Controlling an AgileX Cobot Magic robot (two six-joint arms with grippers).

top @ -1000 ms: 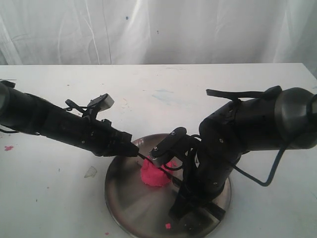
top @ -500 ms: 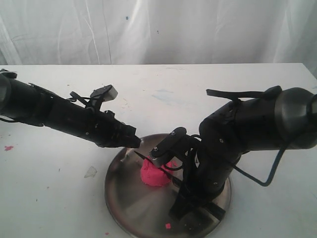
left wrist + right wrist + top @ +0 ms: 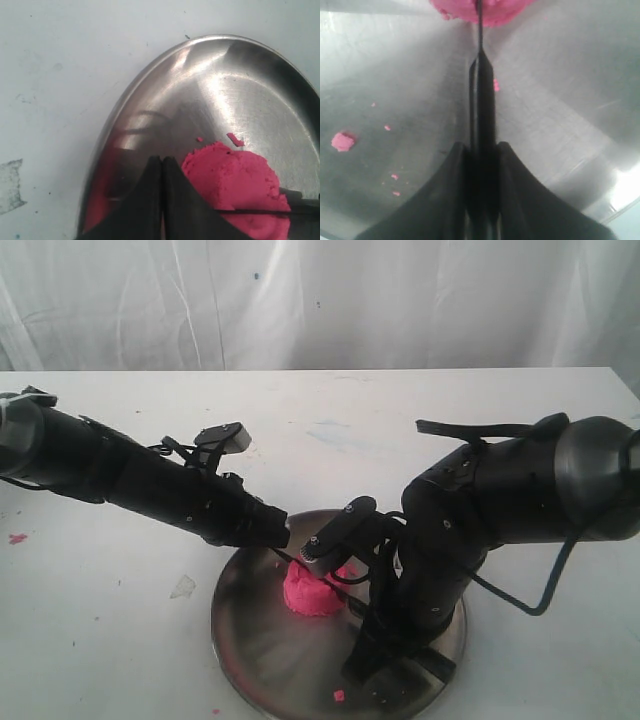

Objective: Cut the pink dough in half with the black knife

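The pink dough (image 3: 312,595) is one round lump on the steel plate (image 3: 240,640). The black knife (image 3: 292,557) lies across its top, its thin blade (image 3: 255,212) pressed into the lump (image 3: 235,175). My right gripper (image 3: 358,605) is shut on the knife handle (image 3: 481,100), and the blade runs from the jaws (image 3: 481,147) to the dough (image 3: 485,12). My left gripper (image 3: 282,537) is shut and empty. It hovers over the plate (image 3: 150,95) right beside the dough, its fingertips (image 3: 162,161) near the knife's tip.
Small pink crumbs (image 3: 342,141) dot the plate, one near its front rim (image 3: 338,695). A scrap of tape (image 3: 183,587) lies on the white table left of the plate, and a pink speck (image 3: 17,538) sits at the far left. A white curtain hangs behind.
My left arm has slid to the right, bringing its shut gripper further over the plate rim toward the dough. The right arm, knife and dough have not moved.
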